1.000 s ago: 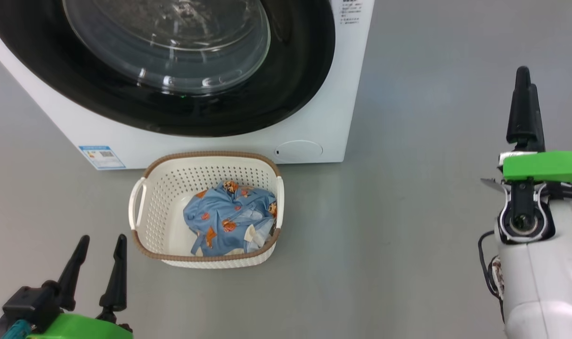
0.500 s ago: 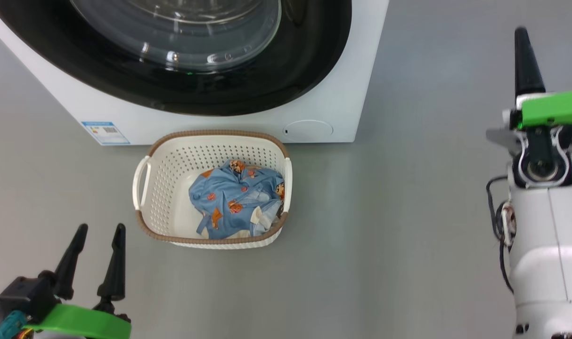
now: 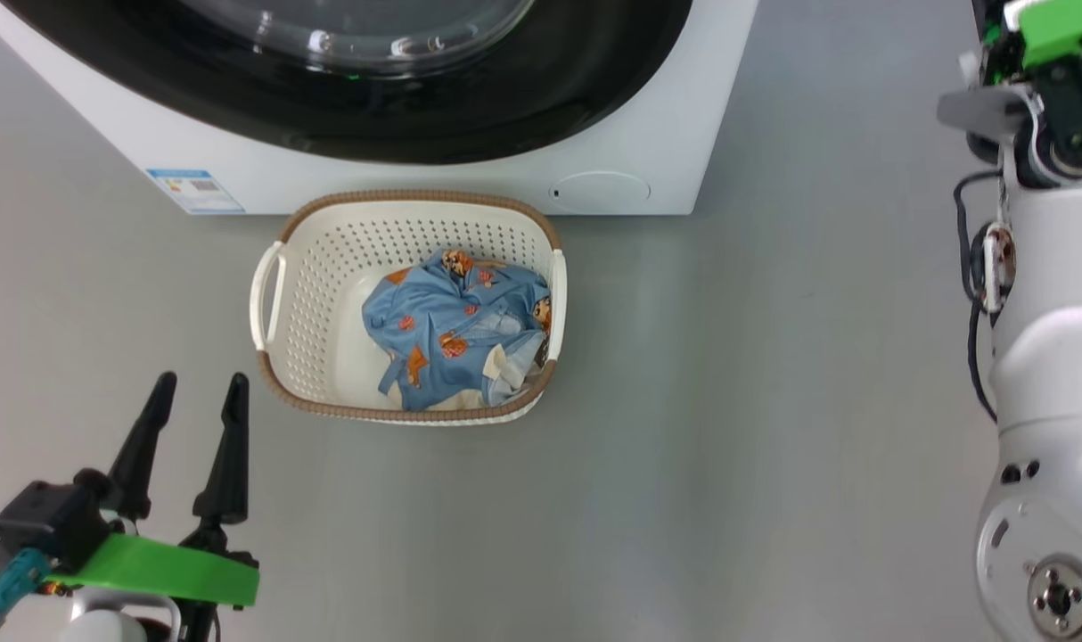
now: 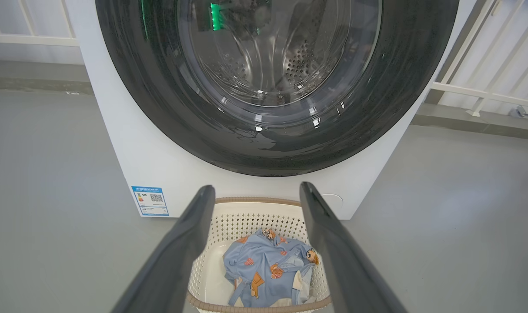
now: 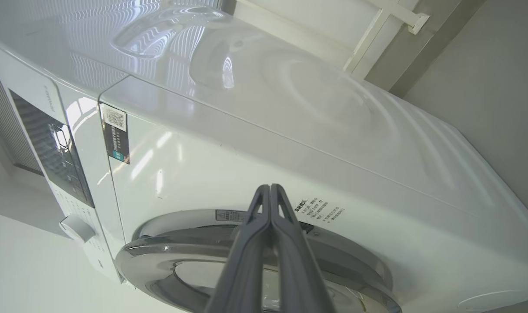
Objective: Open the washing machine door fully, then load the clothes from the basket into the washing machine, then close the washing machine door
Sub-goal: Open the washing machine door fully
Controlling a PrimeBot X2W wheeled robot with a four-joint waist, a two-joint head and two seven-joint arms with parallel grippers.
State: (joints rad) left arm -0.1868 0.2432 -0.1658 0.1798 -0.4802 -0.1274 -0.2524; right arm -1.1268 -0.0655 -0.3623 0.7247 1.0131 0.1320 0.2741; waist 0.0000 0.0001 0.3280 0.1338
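Note:
The white washing machine (image 3: 675,134) (image 4: 111,130) (image 5: 290,130) stands on the floor, and its washing machine door (image 3: 523,116) (image 4: 264,148) (image 5: 159,248), black-rimmed with a glass bowl, lies flat against the front. Right before it sits the cream basket (image 3: 416,198) (image 4: 246,217) holding the blue bear-print clothes (image 3: 456,330) (image 4: 268,265). My left gripper (image 3: 200,385) (image 4: 255,189) is open and empty, to the basket's lower left. In the right wrist view my right gripper (image 5: 269,188) is shut on nothing, pointing at the door's upper rim from a short way off.
Grey floor (image 3: 773,401) spreads around the basket. My pale right arm (image 3: 1049,312) runs up the right edge. A blue label sticker (image 3: 193,190) and round flap (image 3: 599,190) sit low on the machine. A control panel (image 5: 51,148) and knob (image 5: 77,228) are above the door. A white railing (image 4: 486,87) stands behind.
The head camera has shifted, so machine and basket sit higher in the picture. My right arm has reached forward and its fingers have passed beyond the top edge. The left gripper is still open.

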